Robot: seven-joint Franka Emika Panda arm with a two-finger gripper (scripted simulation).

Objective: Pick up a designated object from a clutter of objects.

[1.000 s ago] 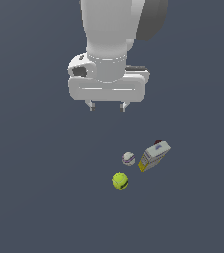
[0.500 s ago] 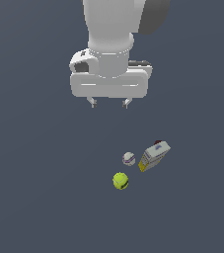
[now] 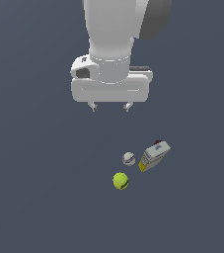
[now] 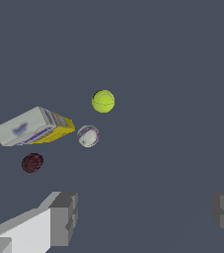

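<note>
Fingers (image 3: pixel 93 106) of the gripper (image 3: pixel 110 107) stand wide apart with nothing between them; in the exterior view only their short tips show beneath the white hand body, in the upper centre of the frame. In the wrist view both fingers (image 4: pixel 64 217) appear at the lower corners of the frame, far apart, with bare counter (image 4: pixel 158 74) between them.

Yellow-green tennis ball (image 3: pixel 121 181) lies on the dark grey counter (image 3: pixel 34 197) in the lower centre of the exterior view, below the gripper in the frame and well apart from it. A dark mark shows on its surface. In the wrist view the tennis ball (image 4: pixel 103 101) sits just above centre.

Smaller white ball (image 3: pixel 129 158) with coloured lines rests near the tennis ball, not touching it. White-and-yellow box (image 3: pixel 154 155) lies tilted just beside the white ball, toward the exterior view's right. A small dark reddish object (image 4: pixel 32 162) lies close to the box in the wrist view; in the exterior view only a sliver of it shows behind the box's upper end.
</note>
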